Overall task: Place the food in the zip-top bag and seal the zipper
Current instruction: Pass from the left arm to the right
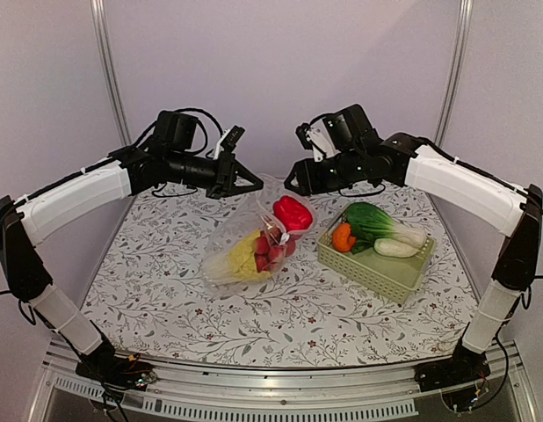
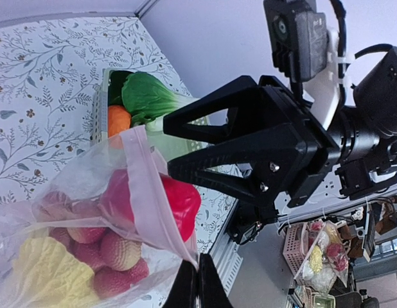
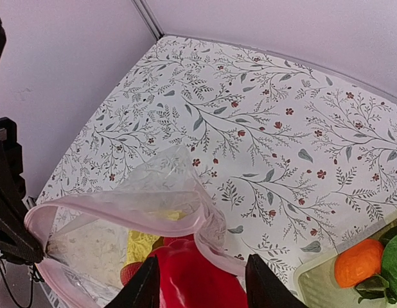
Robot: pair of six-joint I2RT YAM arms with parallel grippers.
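Note:
The zip-top bag (image 1: 241, 255) lies mid-table, mouth lifted toward the back. Inside it are the yellow-white cabbage (image 1: 242, 255) and a cluster of red-pink fruits (image 1: 271, 253). A round red fruit (image 1: 292, 213) sits in the open mouth, half inside. My left gripper (image 1: 254, 186) is shut on the bag's rim and holds it up; the left wrist view shows the pinch (image 2: 197, 273) at the zipper strip (image 2: 147, 192). My right gripper (image 1: 293, 186) hangs open just above the red fruit (image 3: 198, 279), its fingers (image 3: 144, 285) spread to either side. The zipper (image 3: 121, 208) gapes open.
A pale green slotted basket (image 1: 381, 268) stands right of the bag. It holds an orange (image 1: 343, 237), a green leafy vegetable (image 1: 377, 221) and a white piece (image 1: 396, 248). Walls close in behind both arms.

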